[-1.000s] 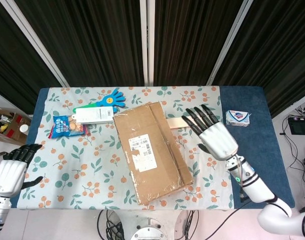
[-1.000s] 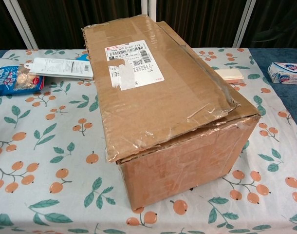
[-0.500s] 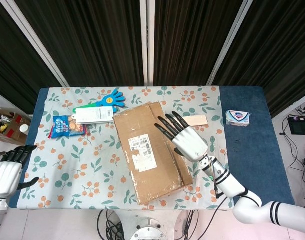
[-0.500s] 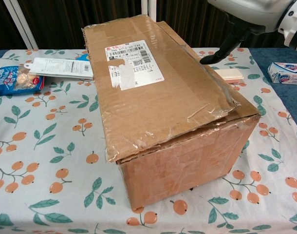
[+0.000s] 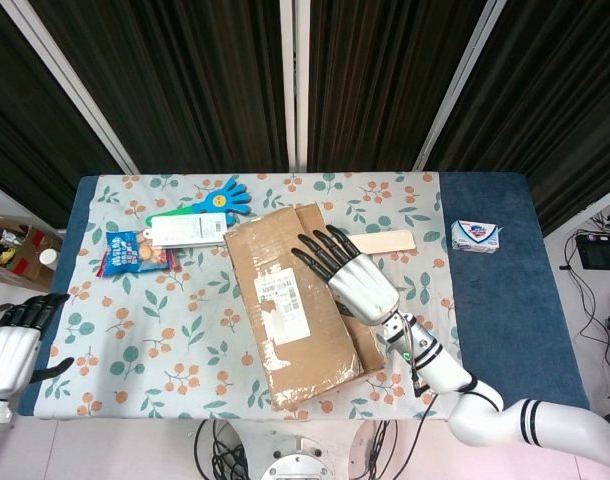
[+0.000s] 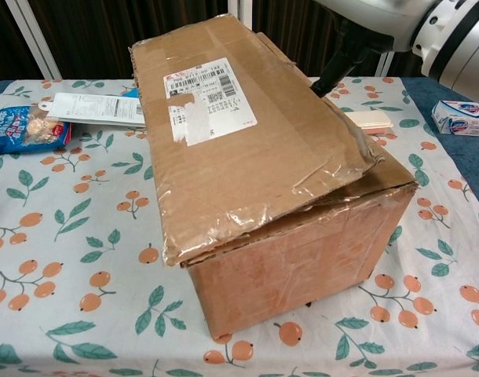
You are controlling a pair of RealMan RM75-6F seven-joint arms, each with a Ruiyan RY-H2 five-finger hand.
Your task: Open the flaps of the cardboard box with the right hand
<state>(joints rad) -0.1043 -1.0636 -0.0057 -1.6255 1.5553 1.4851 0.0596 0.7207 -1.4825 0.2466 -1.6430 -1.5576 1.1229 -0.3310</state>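
Your right hand (image 5: 357, 280) hovers over the cardboard box (image 5: 295, 305), fingers (image 5: 315, 250) spread apart and stretched flat, reaching toward the far left corner of the top flap (image 6: 232, 133). It holds nothing. From the chest view you only catch a dark finger and the white palm (image 6: 373, 16) at the top right, above the box's far edge; whether the fingers actually touch the cardboard, I cannot tell.

The box sits mid-table on the floral tablecloth (image 5: 165, 330), angled, shipping label (image 5: 275, 288) facing up. The big top flap is lifted a little along the right side (you can see the gap and crinkled tape near the front right corner in the chest view).

Your left hand (image 5: 13, 340) rests off the table's near left corner, fingers apart, holding nothing.

Around the box: a flat white package (image 5: 185, 228) and a blue hand-shaped toy (image 5: 223, 197) just beyond its far left corner, a blue snack bag (image 5: 133, 252) further left, a pale wooden piece (image 5: 385, 241) just right of your fingers, and a small blue-and-white box (image 5: 475, 236) well apart on the bare blue table (image 5: 505, 300).
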